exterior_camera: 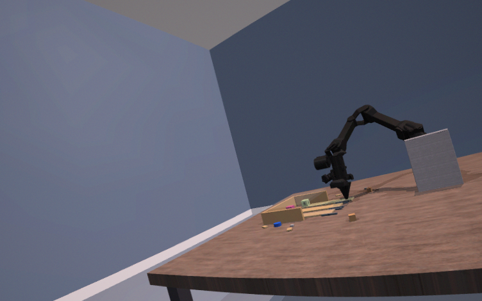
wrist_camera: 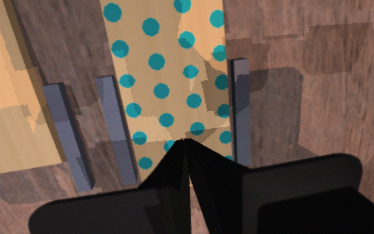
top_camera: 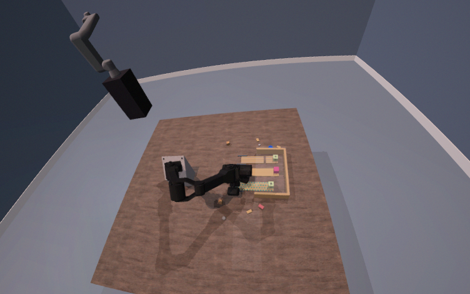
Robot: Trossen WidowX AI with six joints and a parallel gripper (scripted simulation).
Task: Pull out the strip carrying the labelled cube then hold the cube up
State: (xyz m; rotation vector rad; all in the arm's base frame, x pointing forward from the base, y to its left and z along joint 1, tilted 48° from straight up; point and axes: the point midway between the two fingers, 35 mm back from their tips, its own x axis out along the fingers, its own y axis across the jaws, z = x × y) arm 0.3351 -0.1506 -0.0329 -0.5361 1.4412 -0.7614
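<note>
Wrist view: dotted strip [wrist_camera: 167,75] flat on the wooden table [wrist_camera: 320,65], between two grey guide rails [wrist_camera: 239,110]. Gripper [wrist_camera: 186,142] fully closed, empty, tips pressed on the strip's near end. Top view: labelled cube [top_camera: 270,184] at the dotted strip's far end inside the wooden tray [top_camera: 287,173]; pink block [top_camera: 275,169] on the neighbouring plain strip [top_camera: 264,171].

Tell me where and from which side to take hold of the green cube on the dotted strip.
Grip the green cube across its two side faces, coming straight down from above. It sits upright on the far end of the dotted strip, inside the wooden frame, whose far wall probably blocks a low approach from that side. The gripper, now shut with its tips on the strip's near end, must open first.
</note>
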